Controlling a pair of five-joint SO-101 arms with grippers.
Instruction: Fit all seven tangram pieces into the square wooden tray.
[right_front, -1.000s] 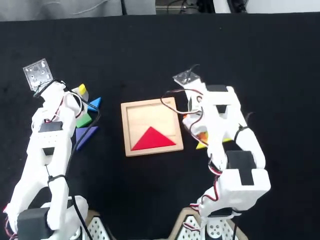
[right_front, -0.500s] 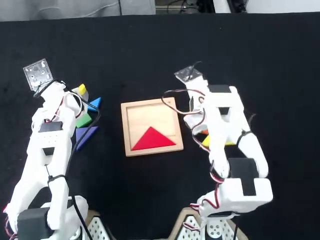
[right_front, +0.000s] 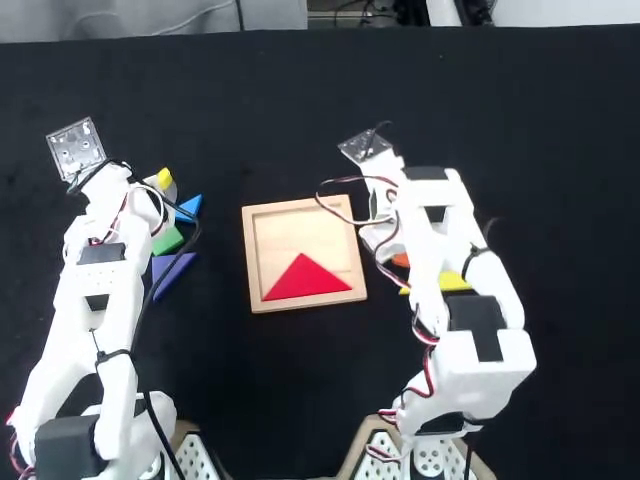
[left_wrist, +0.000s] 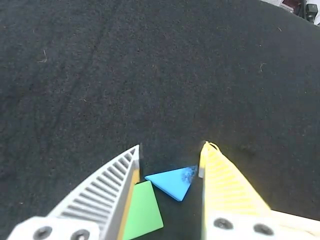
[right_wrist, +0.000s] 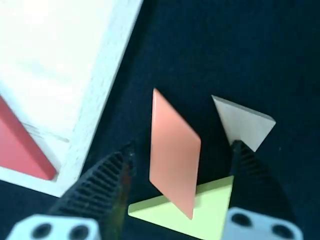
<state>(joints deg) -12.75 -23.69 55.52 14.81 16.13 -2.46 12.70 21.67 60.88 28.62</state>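
Red triangle (right_front: 305, 280), apex seemingly toward far tray (right_front: 295, 206) rim

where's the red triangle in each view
high view: red triangle lies in the wooden tray, against the edge nearest the arms.
right wrist view: red triangle inside the tray's corner, by the rim.
left wrist view: blue triangle and green piece instead.
shared landmark: the tray's rim.

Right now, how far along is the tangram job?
Done: one piece, the red triangle, lies in the wooden tray. In hand: nothing is gripped; the open right gripper straddles the orange piece. Left: six pieces outside the tray, namely orange, yellow triangle, white triangle, blue triangle at the part-shut left gripper, green piece, purple piece.
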